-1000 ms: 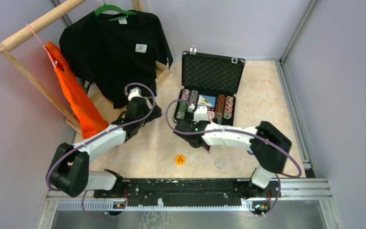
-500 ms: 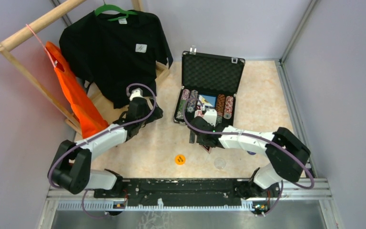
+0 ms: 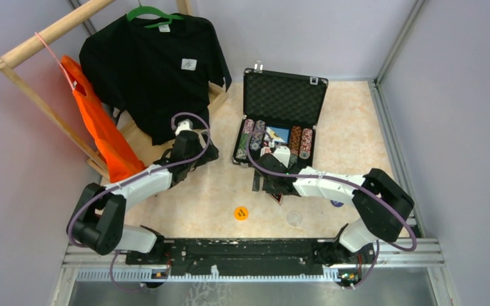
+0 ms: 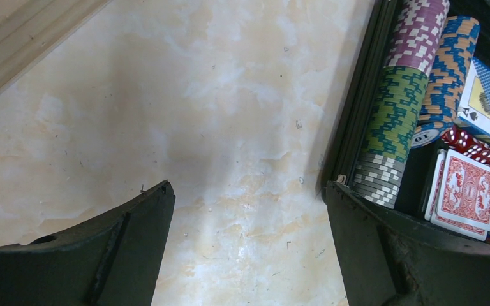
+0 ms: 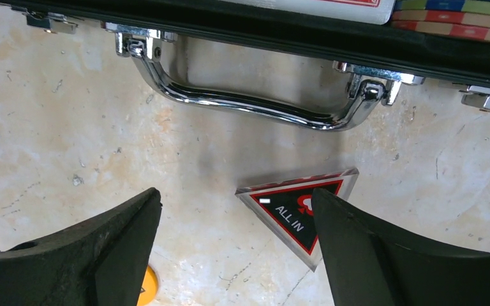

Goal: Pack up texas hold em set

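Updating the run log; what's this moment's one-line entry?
black foam-lined case: lid up | left pincer: open, empty, beside case | right pincer: open over red-and-black triangular ALL IN token | round orange token: outside case

The table is smooth, marble-patterned, with a soft sheen. The case's handle and latches are polished chrome metal, mirror-bright. The triangular token is glossy, clear-edged plastic. The chips look matt, the cards slick paper, the dice shiny red. The lid foam is dimpled and matt black; the T-shirt is soft cloth — the rack bare wood.
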You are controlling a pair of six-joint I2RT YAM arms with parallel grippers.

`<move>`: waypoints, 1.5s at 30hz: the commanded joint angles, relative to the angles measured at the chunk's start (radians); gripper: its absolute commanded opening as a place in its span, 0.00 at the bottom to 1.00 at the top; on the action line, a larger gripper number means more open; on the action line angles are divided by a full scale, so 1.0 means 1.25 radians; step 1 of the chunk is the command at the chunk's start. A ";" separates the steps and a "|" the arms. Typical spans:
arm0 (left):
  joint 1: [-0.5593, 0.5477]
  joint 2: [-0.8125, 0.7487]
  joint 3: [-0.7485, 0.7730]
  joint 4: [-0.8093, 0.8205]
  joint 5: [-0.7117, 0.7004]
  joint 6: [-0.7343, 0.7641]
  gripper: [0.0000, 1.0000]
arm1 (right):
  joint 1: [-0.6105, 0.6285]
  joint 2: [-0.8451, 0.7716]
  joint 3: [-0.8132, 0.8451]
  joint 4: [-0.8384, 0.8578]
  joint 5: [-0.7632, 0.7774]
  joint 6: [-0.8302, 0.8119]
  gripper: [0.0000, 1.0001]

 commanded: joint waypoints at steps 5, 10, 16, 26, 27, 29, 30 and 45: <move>0.000 0.014 0.030 -0.005 0.023 -0.002 0.93 | -0.005 -0.034 0.003 -0.043 0.048 0.042 0.92; 0.000 0.013 0.010 0.017 0.040 -0.024 0.93 | -0.004 -0.030 -0.009 -0.061 0.074 0.074 0.93; 0.000 0.031 0.035 -0.015 0.047 -0.025 0.93 | -0.005 0.032 -0.019 -0.045 0.072 0.111 0.87; -0.001 0.038 0.032 -0.009 0.034 -0.020 0.93 | -0.005 0.050 0.001 -0.057 0.087 0.113 0.79; 0.000 0.038 0.033 -0.010 0.033 -0.018 0.93 | -0.004 0.053 0.008 -0.068 0.093 0.105 0.79; 0.000 0.037 0.034 -0.014 0.029 -0.016 0.93 | 0.000 0.057 0.024 -0.099 0.111 0.102 0.79; 0.000 0.036 0.034 -0.014 0.028 -0.015 0.93 | 0.005 0.058 0.031 -0.115 0.123 0.102 0.79; -0.001 0.029 0.031 -0.013 0.054 -0.022 0.93 | 0.065 0.112 0.080 -0.155 0.129 0.139 0.79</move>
